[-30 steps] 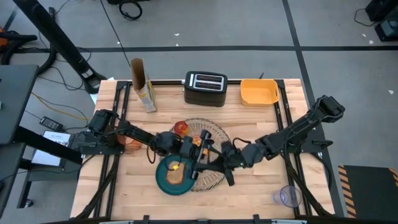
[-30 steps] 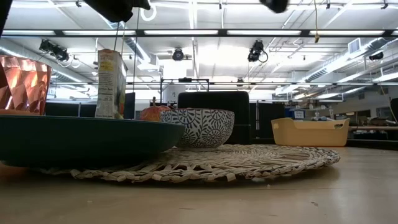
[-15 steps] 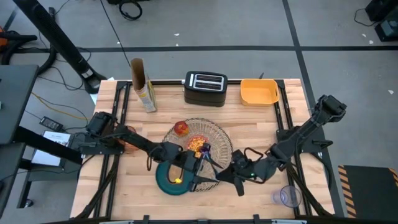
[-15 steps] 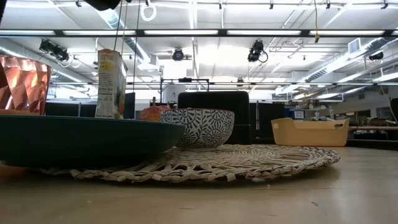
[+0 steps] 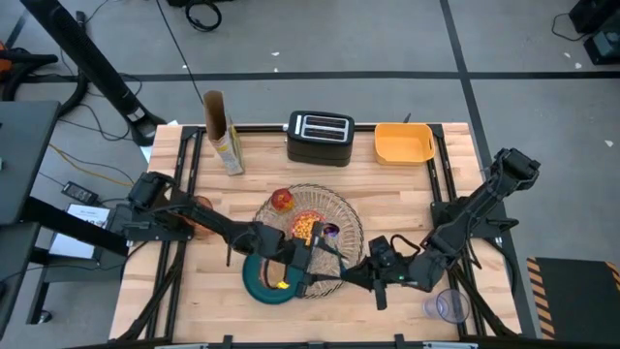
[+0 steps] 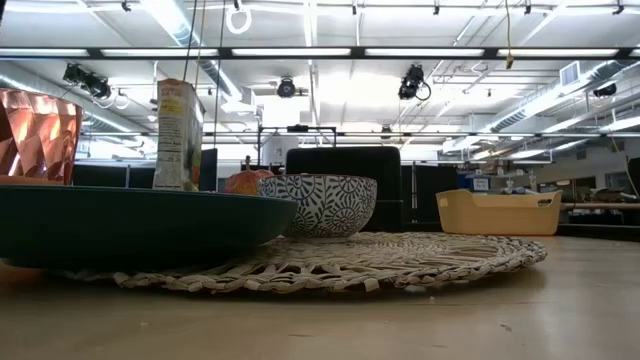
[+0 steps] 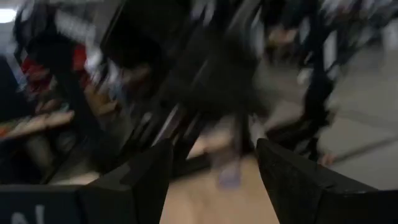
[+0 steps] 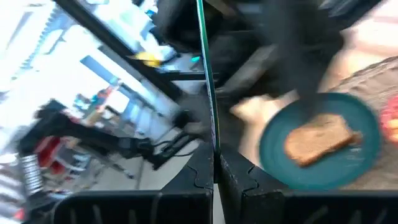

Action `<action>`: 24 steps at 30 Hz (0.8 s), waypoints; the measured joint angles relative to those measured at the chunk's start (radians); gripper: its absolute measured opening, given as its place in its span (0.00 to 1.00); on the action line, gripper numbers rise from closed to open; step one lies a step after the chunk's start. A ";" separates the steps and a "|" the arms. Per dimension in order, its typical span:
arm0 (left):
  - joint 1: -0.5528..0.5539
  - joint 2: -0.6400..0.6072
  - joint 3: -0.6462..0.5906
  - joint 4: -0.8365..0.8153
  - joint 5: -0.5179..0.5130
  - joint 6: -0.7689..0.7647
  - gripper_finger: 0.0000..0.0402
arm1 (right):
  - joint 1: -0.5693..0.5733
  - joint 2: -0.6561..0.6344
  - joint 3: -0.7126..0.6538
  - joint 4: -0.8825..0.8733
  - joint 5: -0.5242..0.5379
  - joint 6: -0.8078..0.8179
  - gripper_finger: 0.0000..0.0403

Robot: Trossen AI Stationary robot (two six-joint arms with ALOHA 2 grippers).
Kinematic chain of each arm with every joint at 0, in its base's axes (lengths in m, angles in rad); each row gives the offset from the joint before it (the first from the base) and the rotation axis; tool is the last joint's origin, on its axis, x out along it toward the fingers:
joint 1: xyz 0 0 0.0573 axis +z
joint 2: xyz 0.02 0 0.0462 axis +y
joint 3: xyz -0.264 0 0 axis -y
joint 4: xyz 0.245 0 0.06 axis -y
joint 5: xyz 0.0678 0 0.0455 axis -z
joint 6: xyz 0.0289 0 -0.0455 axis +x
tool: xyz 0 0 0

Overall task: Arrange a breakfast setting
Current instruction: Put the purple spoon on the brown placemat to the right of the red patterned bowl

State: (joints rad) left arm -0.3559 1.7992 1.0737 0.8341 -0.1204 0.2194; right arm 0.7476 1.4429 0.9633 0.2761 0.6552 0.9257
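The left claw (image 5: 294, 264), fingers apart and empty, hangs over the dark teal round plate (image 5: 254, 279) bearing the brown toast slice (image 8: 318, 138) at the round woven straw placemat (image 5: 334, 218), while the right claw (image 5: 341, 280) clamps a thin blue spoon (image 8: 206, 74) high above the wooden surface (image 5: 407, 189).

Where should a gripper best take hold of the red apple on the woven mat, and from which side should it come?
Probably from straight above, closing across the widest middle of the red apple. It is round, so a lower or higher grip could slip. The patterned bowl stands close beside it, so set the fingers on the two sides away from the bowl.
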 joint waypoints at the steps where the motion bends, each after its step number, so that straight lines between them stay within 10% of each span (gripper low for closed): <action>1: -0.003 -0.010 -0.001 -0.048 -0.020 0.004 0.60 | 0.008 -0.001 0.001 0.005 0.006 0.007 0.02; 17: -0.306 -0.121 -0.002 -0.530 -0.452 0.001 0.56 | 0.063 0.001 0.001 -0.090 0.134 0.221 0.02; 24: -0.522 -0.121 -0.002 -0.586 -0.662 -0.029 0.53 | 0.035 0.041 -0.007 -0.427 0.068 0.668 0.02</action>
State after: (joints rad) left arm -0.8776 1.6779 1.0718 0.2486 -0.7824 0.1906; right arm 0.7830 1.4844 0.9567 -0.1505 0.7228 1.5938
